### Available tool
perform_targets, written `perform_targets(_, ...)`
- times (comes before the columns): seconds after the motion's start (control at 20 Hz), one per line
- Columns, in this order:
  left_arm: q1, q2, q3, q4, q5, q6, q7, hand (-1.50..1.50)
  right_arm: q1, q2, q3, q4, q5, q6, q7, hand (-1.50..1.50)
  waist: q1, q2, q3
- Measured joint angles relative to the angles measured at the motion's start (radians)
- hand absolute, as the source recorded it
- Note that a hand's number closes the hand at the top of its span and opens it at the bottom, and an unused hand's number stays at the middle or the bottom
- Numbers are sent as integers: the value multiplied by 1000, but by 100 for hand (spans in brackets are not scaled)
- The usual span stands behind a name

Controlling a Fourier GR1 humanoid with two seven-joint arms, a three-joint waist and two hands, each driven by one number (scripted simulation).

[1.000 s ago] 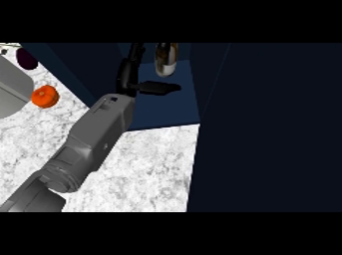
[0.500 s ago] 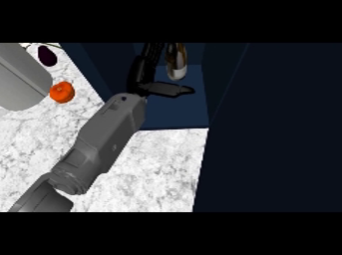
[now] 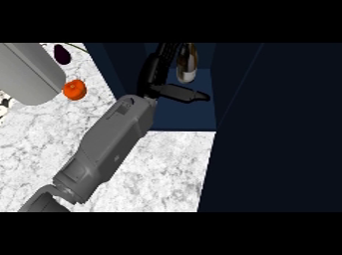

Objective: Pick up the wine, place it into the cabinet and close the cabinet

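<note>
The wine bottle [image 3: 189, 63] stands inside the dark blue cabinet [image 3: 195, 117], near its back. My left hand [image 3: 161, 74] reaches into the cabinet from the lower left on its grey forearm [image 3: 111, 144]. Its fingers [image 3: 169, 54] run straight up along the bottle's left side. The thumb [image 3: 182, 93] sticks out to the right below the bottle's base, apart from it. The upper part of the bottle is cut off by the view's top. My right hand does not show.
An orange fruit [image 3: 74, 89] and a dark purple object [image 3: 62, 54] lie on the marble counter [image 3: 159, 169] at the upper left. A large grey rounded shape [image 3: 19, 69] fills the top left corner. The dark cabinet side [image 3: 284, 129] takes up the right.
The whole view has swung, so counter, fruit, hand and bottle all sit further right. The hand keeps the same pose beside the bottle.
</note>
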Motion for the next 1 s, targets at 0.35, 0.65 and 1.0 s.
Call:
perform_targets(0.35, 125, -10, -125, -354, -14, 164, 158, -150, -27, -7, 27, -3, 16, -25, 16, -150, 5, -4, 0)
perform_targets(0.65, 292, 13, -255, -655, -31, 363, 235, -150, -58, -15, 43, -4, 36, -39, 24, -150, 2, 2, 1)
perform_targets(1.0, 484, 2, -383, -893, -78, 544, 247, -150, -75, -22, 58, -9, 49, -50, 32, -150, -6, 8, 2)
